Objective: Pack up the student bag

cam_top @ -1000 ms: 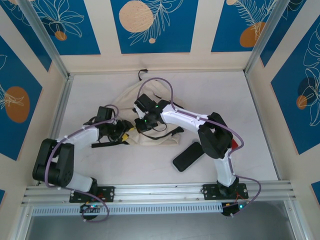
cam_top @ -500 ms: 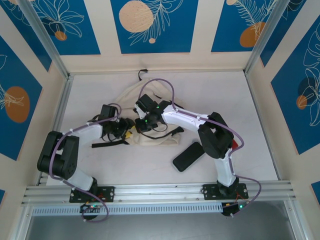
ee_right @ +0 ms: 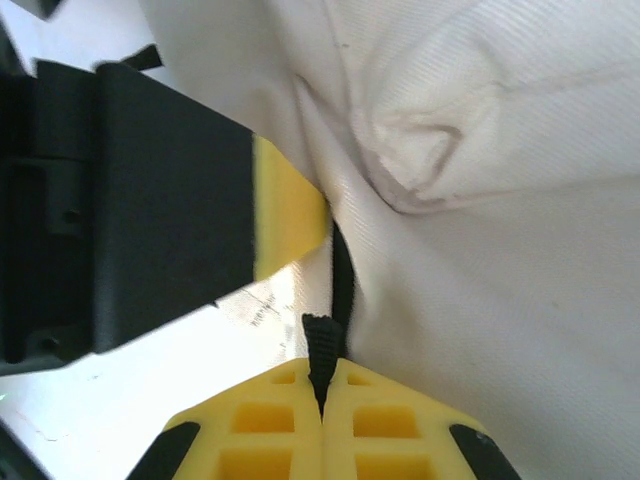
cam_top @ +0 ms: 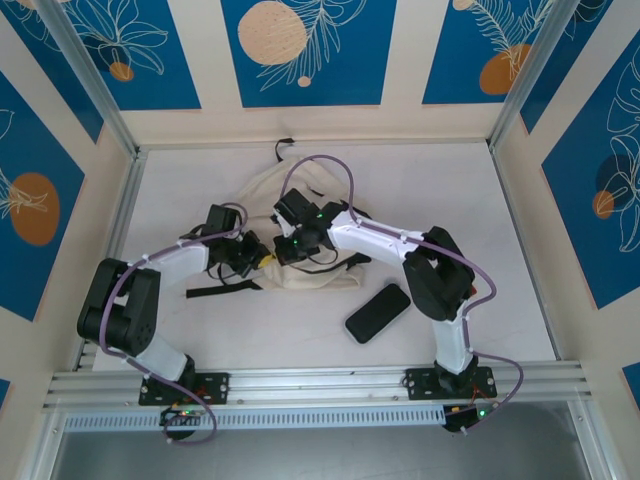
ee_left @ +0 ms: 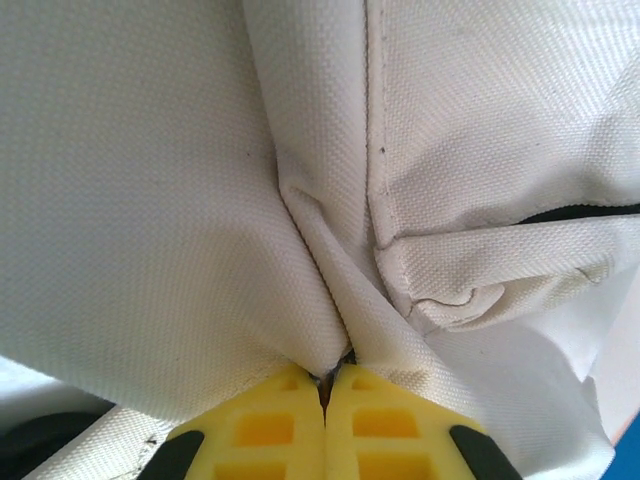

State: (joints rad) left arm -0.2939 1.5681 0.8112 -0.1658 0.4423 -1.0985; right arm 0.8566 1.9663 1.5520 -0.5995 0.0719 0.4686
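My left gripper [ee_left: 325, 385] is pinching fully shut on a fold of the student bag [ee_left: 150, 200]. The two yellow pads are meeting with only a thin ridge of cream cloth between them. My right gripper [ee_right: 322, 372] is closed just as tightly and is holding a small black tab [ee_right: 320, 338] at the bag's dark trim. Whether it is a zipper pull or a strap end I cannot tell. Just beyond that tab, the yellow pad of my left finger [ee_right: 290, 222] is pressing against the same stretch of cloth, so my two grips are sitting just beside each other.

I am judging the bag to be light, soft and limp. The woven fabric is puckering and creasing wherever I am pulling it, and nothing in it is holding a shape. The weave looks rough enough not to slip. A plain panel will only bunch up, though, so the stitched seams, the rolled edge and the black trim seem the better places to take hold. Spreading my two grips apart should help the mouth open.

From above, the bag is lying slumped on the table [cam_top: 500, 220], towards the middle and the far side. Both my grippers are working at its near edge, with most of the cloth stretching away from them. A black strap [cam_top: 215, 290] is trailing to the left. A dark flat object [cam_top: 378, 312] is lying near the bag on the right, apart from it.
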